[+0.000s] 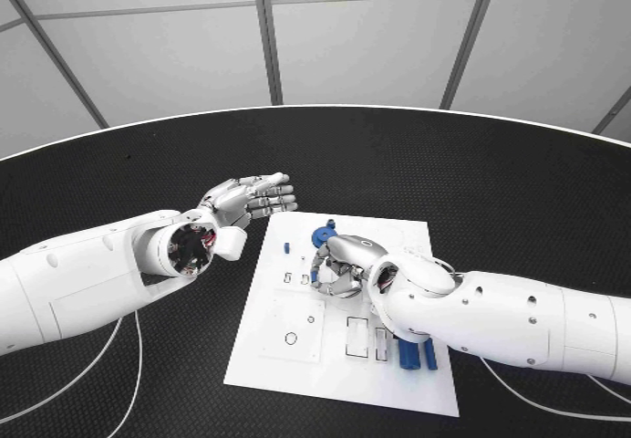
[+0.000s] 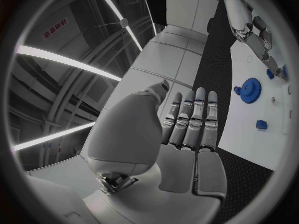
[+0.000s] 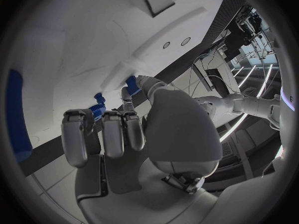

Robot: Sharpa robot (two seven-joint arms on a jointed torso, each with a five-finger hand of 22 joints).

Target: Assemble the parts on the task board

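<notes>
Over the middle of the task board (image 1: 339, 365), the right hand (image 1: 345, 265) hangs palm-down with its fingers curled toward the plate. From the right wrist view its fingertips (image 3: 127, 92) close on a small blue part (image 3: 131, 81) right at the board's surface, with a second blue piece (image 3: 97, 106) just beside them; whether the hand truly grips the part or only presses on it I cannot tell. Just beyond this hand, toward the far end of the board, lies one blue gear (image 1: 324, 236), half hidden by the fingers, and one small blue part (image 1: 329, 224) sits near it at the far edge.

Off the board's left edge, above the bare black table (image 1: 131, 173), the left hand (image 1: 250, 198) is held up with its fingers straight, side by side and holding nothing. Its wrist view shows the gear (image 2: 250, 90) as a toothed disc lying flat on the white plate, with a small blue block (image 2: 261, 124) apart from it and another blue part (image 2: 269, 73) close to the right hand's fingers.

Near the board's closer end, beside the right forearm, two long blue bars (image 1: 418, 352) lie side by side, touching or nearly so, next to a row of dark rectangular outlines (image 1: 368, 337). Two small round outlines mark the board's left half.
</notes>
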